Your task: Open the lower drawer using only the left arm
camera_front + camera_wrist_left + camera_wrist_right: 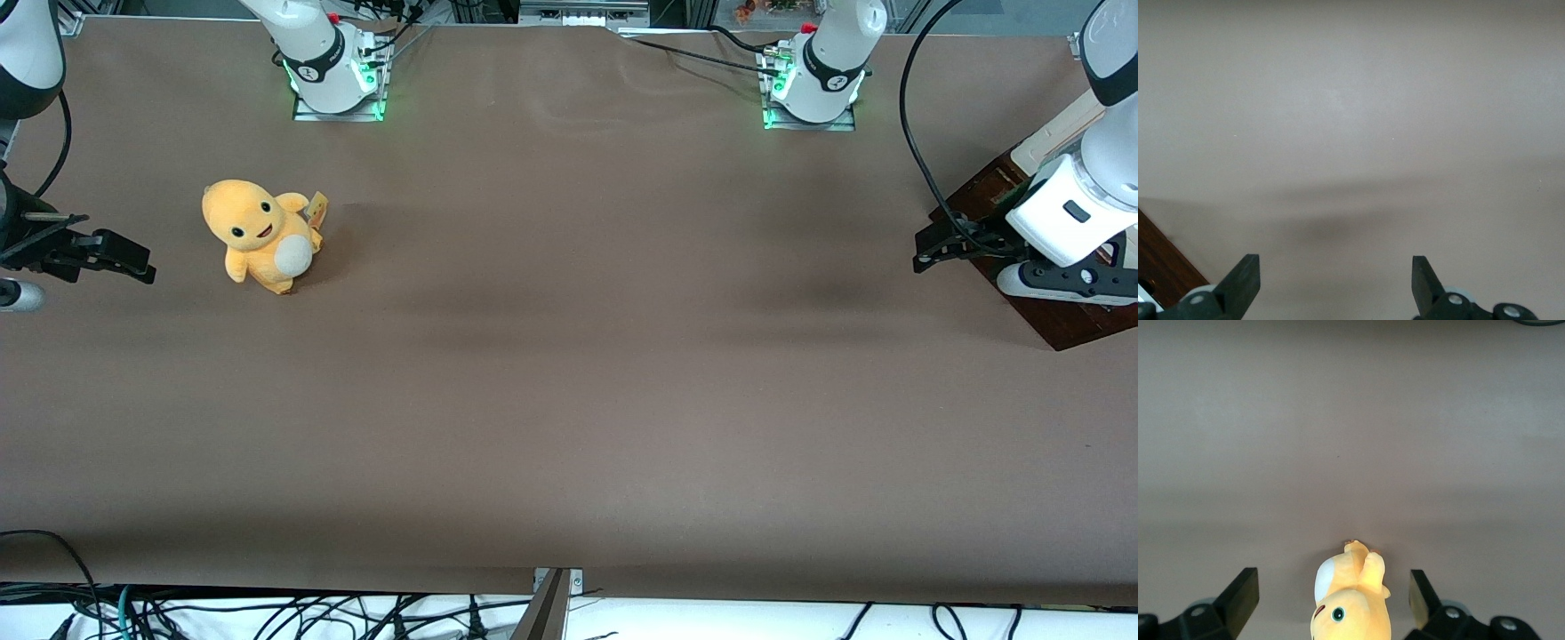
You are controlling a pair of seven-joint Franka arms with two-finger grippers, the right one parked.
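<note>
Black two-finger end effector (925, 258) released, fingers (1245, 280) spread, hovering above brown table (569, 356) just beside dark brown wooden lower drawer (1062, 324) at working arm's end. Best turned toward drawer front, handle unseen, then pulled straight out.

The left arm (1080, 200) covers most of the drawer (1062, 324), which the frame edge at 3 o'clock also cuts. Its handle is hidden. The gripper (929, 253) shows only its fingers (1245, 277) in the wrist view, spread apart.
</note>
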